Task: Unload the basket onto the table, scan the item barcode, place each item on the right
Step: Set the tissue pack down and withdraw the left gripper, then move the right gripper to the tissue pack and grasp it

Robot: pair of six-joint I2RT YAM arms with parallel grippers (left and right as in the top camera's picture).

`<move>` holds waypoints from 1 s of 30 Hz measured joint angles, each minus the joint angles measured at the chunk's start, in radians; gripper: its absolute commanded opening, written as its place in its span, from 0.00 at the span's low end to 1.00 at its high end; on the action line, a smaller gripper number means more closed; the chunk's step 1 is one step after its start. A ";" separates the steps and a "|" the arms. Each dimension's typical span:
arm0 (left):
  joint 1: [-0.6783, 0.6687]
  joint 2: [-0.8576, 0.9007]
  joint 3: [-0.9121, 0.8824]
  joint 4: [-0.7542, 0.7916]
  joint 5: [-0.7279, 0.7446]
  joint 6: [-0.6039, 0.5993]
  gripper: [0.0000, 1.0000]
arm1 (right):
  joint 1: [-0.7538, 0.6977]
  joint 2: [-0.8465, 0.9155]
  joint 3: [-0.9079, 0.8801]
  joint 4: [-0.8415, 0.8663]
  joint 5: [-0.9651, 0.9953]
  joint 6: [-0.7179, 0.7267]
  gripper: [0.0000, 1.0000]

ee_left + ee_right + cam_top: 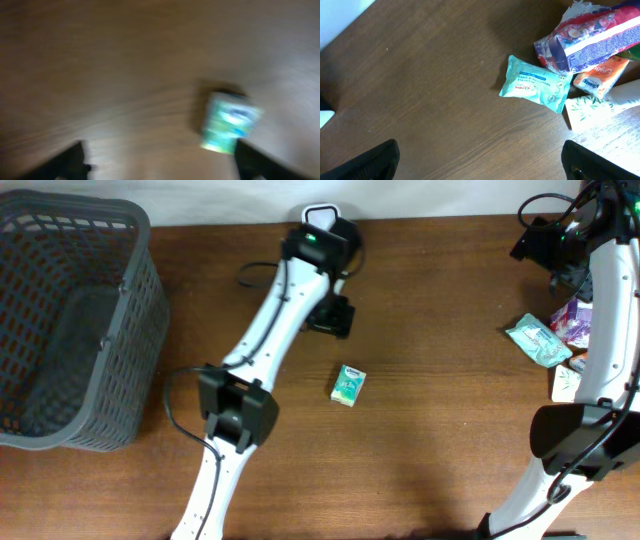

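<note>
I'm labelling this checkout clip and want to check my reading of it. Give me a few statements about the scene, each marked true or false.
1. The small green box lies on the table, held by neither gripper. True.
2. The grey basket stands on the right arm's side. False: it stands on the left arm's side.
3. The right gripper is shut on the teal wipes pack. False: its jaws stand open, and the pack lies on the table apart from them.
4. The teal wipes pack lies right beside other packages. True.
5. The left gripper has its jaws wide apart. True.
</note>
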 measured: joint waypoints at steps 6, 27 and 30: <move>0.160 0.000 -0.058 0.022 -0.130 -0.003 0.99 | 0.000 0.000 0.000 0.000 0.000 -0.001 0.99; 0.280 0.000 -0.124 0.095 -0.140 -0.041 0.99 | 0.414 0.011 -0.631 0.150 -0.499 -0.047 0.42; 0.301 0.000 -0.124 0.097 -0.144 -0.045 0.99 | 0.466 0.011 -0.697 0.242 -0.542 -0.053 0.34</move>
